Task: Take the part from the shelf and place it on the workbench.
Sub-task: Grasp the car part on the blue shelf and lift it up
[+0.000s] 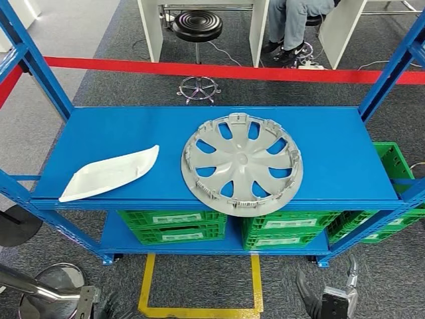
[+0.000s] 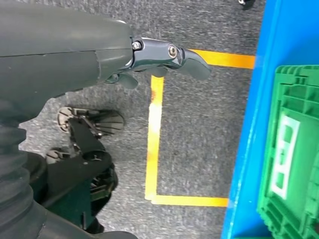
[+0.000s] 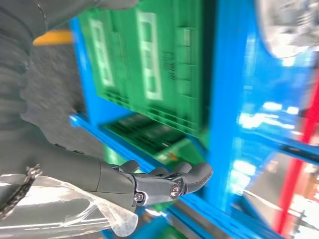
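Hanging low at the bottom edge of the head view, both arms sit short of the shelf. The left robot hand (image 2: 165,57) shows in its wrist view with fingers stretched out loosely and apart above grey carpet and a yellow floor marking (image 2: 154,144); nothing is in it. The right robot hand (image 3: 165,181) shows in its own wrist view, likewise extended with fingers apart and holding nothing, in front of blurred green crates (image 3: 150,64) and blue shelf beams. In the head view the right robot hand appears at the lower right of the frame, below the shelf's front edge.

Just beyond the yellow marking, at the lower middle of the head view, stands the blue shelf (image 1: 125,133). Its lower level carries green crates with white labels. On its upper level, right of centre in the frame, lies the grey wheel cover (image 1: 242,163), flat, with its near rim reaching to or slightly over the shelf's front edge. Left of it, well apart, lies a white curved panel (image 1: 110,174), also flat near the front edge. The task sentence does not say which of these two is the part meant.

Farther back, across the upper part of the frame, runs a red barrier tape (image 1: 226,70), then a black stool (image 1: 197,26) and the legs of a seated person (image 1: 291,26) at white furniture.

Judged from this, the task is at its start: no part has been touched or lifted, and reaching, grasping, carrying and setting down on the desk all remain. No desk can be identified with certainty.
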{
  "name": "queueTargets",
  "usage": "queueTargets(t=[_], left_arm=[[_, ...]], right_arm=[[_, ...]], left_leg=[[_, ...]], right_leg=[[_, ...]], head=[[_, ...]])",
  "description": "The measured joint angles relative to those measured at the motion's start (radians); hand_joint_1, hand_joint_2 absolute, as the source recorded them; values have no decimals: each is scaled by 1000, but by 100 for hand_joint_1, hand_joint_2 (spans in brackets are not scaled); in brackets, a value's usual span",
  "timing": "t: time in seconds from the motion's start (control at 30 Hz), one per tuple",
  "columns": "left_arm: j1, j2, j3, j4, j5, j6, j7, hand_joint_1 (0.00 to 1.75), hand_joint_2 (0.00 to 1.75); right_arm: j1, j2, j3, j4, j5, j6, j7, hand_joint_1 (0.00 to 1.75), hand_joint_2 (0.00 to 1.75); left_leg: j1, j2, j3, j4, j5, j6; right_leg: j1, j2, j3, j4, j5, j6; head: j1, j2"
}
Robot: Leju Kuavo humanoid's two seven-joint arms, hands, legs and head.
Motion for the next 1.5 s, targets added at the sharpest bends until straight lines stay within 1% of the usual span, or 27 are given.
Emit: queueTargets(t=[0.13,0.33,0.43,0.6,0.8,1.0,1.23,1.5], left_arm=[[-7,0,14,0,7,-16,-10,0,175],[-17,1,28,0,13,-40,-13,0,175],[-21,2,30,0,12,-50,-14,0,175],[-26,5,31,0,2,-63,-13,0,175],[-34,8,34,0,-8,-77,-9,0,175],[-41,10,39,0,-20,-86,-2,0,175],[-53,10,39,0,-44,-96,10,0,175],[-75,6,22,0,-87,-109,24,0,175]], right_arm=[[41,1,12,-97,105,-13,-10,0,175],[92,1,43,-199,307,-29,-9,0,175],[110,-6,63,-227,412,-34,15,0,175],[128,-43,110,-256,574,-40,86,0,175],[139,-117,186,-279,759,-47,194,0,175],[118,-208,290,-285,879,-50,335,0,175],[52,-319,414,-274,986,-51,510,0,175],[-57,-437,540,-207,1084,-40,706,0,175]], left_leg=[[0,0,0,0,0,0],[0,0,0,0,0,0],[0,0,0,0,0,0],[0,0,0,0,0,0],[0,0,0,0,0,0],[0,0,0,0,0,0],[0,0,0,0,0,0],[0,0,0,0,0,0]], right_leg=[[0,0,0,0,0,0],[0,0,0,0,0,0],[0,0,0,0,0,0],[0,0,0,0,0,0],[0,0,0,0,0,0],[0,0,0,0,0,0],[0,0,0,0,0,0],[0,0,0,0,0,0]], head=[[0,0],[0,0],[0,0],[0,0],[0,0],[0,0],[0,0],[0,0]])
